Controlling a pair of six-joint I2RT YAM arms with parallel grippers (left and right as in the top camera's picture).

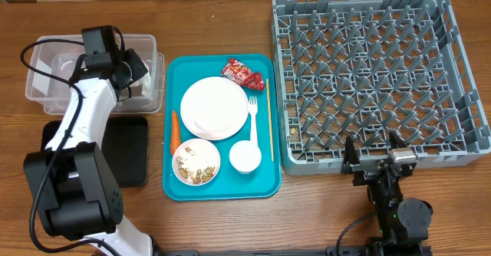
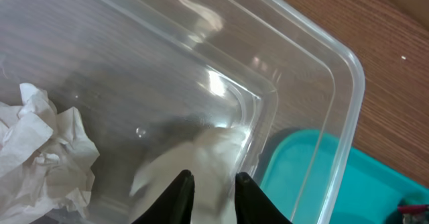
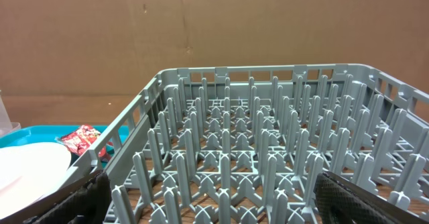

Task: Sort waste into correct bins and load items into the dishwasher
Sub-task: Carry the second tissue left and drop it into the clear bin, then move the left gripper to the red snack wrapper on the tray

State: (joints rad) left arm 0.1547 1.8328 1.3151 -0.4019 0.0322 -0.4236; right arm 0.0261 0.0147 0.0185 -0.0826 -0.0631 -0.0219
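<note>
Clear plastic tub (image 1: 46, 57), ten o'clock on worktop (image 1: 230, 18): left gripper (image 2: 214, 184) jaws slightly parted at blurred white napkin (image 2: 201, 150), grip uncertain. Right gripper (image 1: 371, 152), jaws wide open, at grey dish rack (image 1: 368, 72) six o'clock.

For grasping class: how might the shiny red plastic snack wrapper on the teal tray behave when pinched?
The shiny red plastic snack wrapper looks thin and creased, so probably floppy and light. Its glossy film may slip. Lying flat, it likely won't roll.
</note>
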